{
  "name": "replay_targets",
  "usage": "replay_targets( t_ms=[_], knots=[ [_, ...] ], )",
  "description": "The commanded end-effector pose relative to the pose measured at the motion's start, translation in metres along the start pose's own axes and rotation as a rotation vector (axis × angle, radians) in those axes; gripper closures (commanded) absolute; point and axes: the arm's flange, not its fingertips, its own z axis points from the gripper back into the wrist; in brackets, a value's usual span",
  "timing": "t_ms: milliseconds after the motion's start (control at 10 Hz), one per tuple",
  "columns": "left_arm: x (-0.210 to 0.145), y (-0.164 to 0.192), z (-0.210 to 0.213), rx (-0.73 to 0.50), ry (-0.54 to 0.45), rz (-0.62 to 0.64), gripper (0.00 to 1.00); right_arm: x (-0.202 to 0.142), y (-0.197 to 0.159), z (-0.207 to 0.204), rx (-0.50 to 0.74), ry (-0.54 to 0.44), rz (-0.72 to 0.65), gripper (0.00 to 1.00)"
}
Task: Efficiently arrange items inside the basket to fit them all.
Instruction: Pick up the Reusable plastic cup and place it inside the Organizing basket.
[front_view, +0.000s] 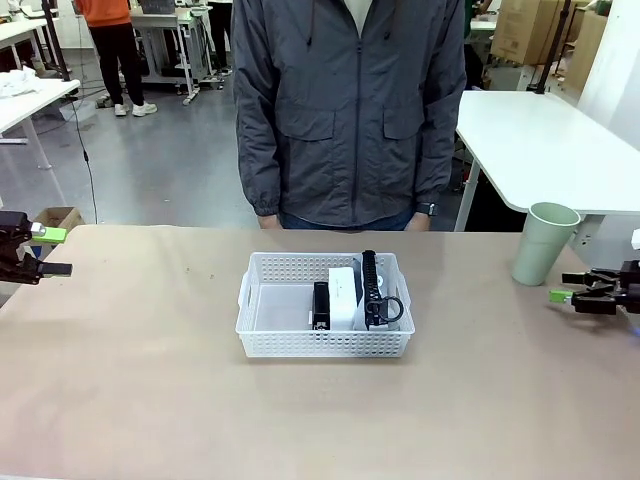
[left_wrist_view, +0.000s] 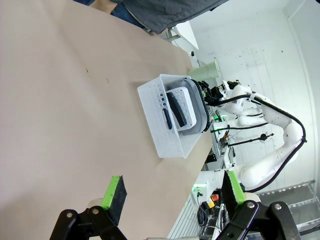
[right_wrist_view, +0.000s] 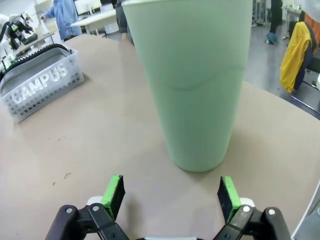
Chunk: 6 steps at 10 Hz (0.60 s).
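The white perforated basket (front_view: 320, 345) sits mid-table. Inside it, packed toward the right end, stand a black stapler (front_view: 321, 305), a small white boxy device (front_view: 344, 292) and the grey pouch with its black strap (front_view: 374, 288); the basket's left part is bare. The pale green cup (front_view: 545, 243) stands upright on the table at the right. My right gripper (front_view: 562, 287) is open just in front of the cup (right_wrist_view: 192, 85), jaws level with its base and not touching. My left gripper (front_view: 55, 251) is open at the table's left edge, holding nothing. The basket wall reads "CAMPUS".
A person in a grey jacket (front_view: 350, 110) stands at the far edge behind the basket, hands down. A white table (front_view: 545, 140) stands beyond the cup. The left wrist view shows the basket (left_wrist_view: 167, 142) far off, with the cup (left_wrist_view: 205, 72) beyond it.
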Motion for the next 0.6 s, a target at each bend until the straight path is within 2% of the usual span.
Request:
replay_targets(
  t_ms=[0, 100, 500],
  knots=[
    [-0.001, -0.003, 0.001, 0.002, 0.007, 0.008, 0.00, -0.004, -0.003, -0.013, -0.013, -0.048, 0.042, 0.00],
    [-0.001, -0.003, 0.001, 0.002, 0.007, 0.008, 0.00, -0.004, -0.002, -0.020, 0.009, -0.064, 0.039, 0.00],
    [-0.001, -0.003, 0.001, 0.002, 0.007, 0.008, 0.00, -0.004, 0.002, -0.044, -0.036, -0.246, 0.089, 0.00]
  ],
)
